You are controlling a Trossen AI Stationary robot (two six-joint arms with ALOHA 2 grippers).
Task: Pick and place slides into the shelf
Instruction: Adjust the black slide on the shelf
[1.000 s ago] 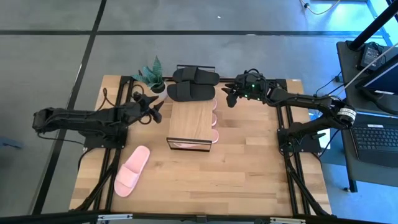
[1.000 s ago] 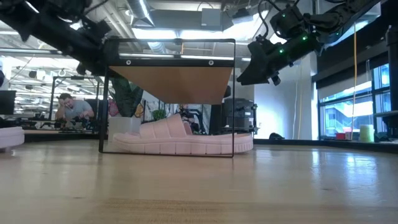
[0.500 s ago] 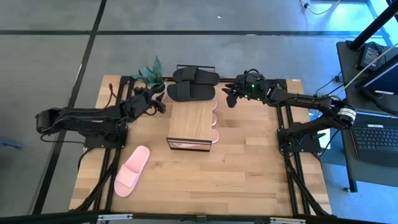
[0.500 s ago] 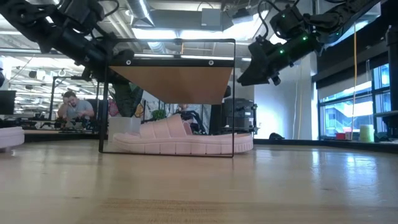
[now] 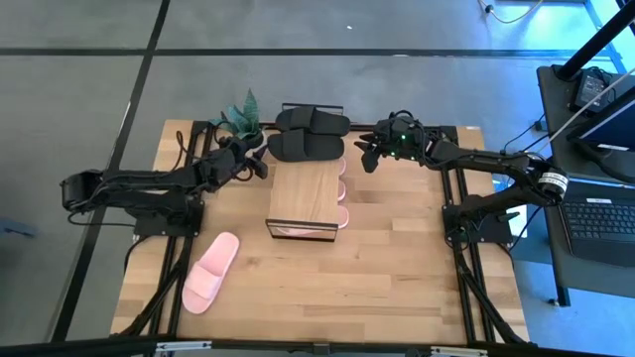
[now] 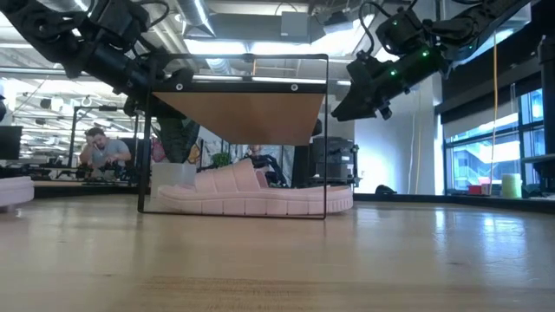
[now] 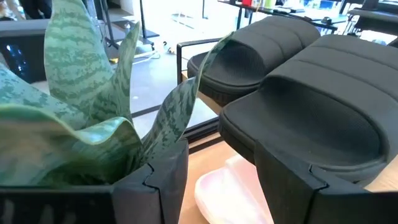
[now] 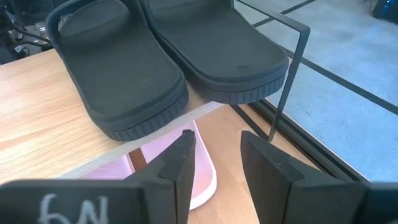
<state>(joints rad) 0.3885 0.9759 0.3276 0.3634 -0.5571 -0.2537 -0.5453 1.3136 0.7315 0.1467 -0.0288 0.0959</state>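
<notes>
We see two matte black rubber slides (image 5: 308, 132) between the dark left gripper (image 5: 260, 165) and dark right gripper (image 5: 363, 156), pale pink slides (image 6: 251, 195) beneath the light wood shelf top (image 5: 304, 194), and a green-striped leafy plant (image 7: 81, 106) beside our left fingers.

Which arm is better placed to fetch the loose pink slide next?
Left. The loose pink slide lies on the left arm's side of the table, and the left tool is nearer it; the right tool is beyond the shelf.

Black slides (image 5: 308, 134) top the shelf (image 5: 303, 193); one pink slide (image 5: 210, 272) lies apart.
</notes>
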